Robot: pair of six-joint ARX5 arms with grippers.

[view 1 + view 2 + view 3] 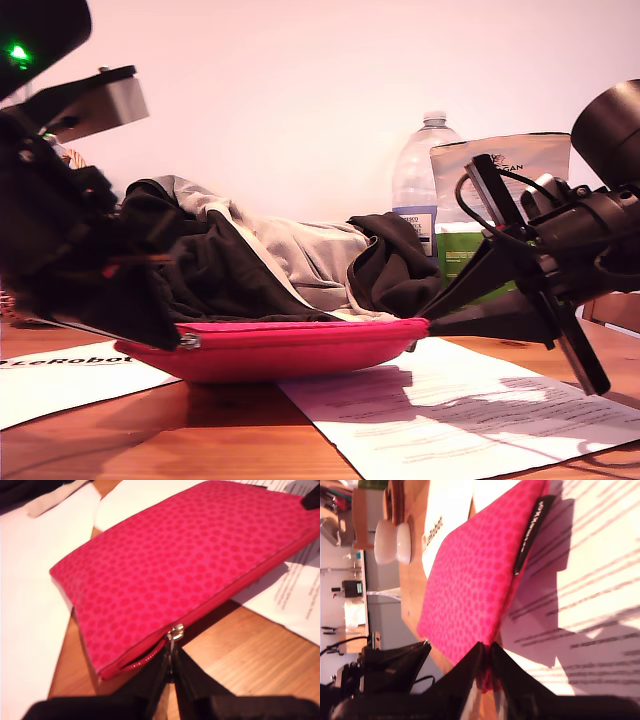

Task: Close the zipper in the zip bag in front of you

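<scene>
Pale wall sits behind a wooden desk (200, 440) strewn with printed paper sheets (470, 410), a heap of dark and grey clothing (270, 255), a clear water bottle (420, 180) and a tall silver-and-green pouch (500, 165). Between the arms, the zip bag (280, 350), red-pink with a dotted texture, is held up just above the desk, partly over the sheets. My first hand (171, 652), on the exterior view's left, is pinched together on the small metal pull tab (175, 631) of the zipper (150, 656); a short stretch of the zip beside the tab gapes open, showing its teeth, while the rest of that edge looks shut. My second hand (487, 667), on the exterior view's right, is clamped on the bag's opposite end, near a black label (531, 532) at its seam.
</scene>
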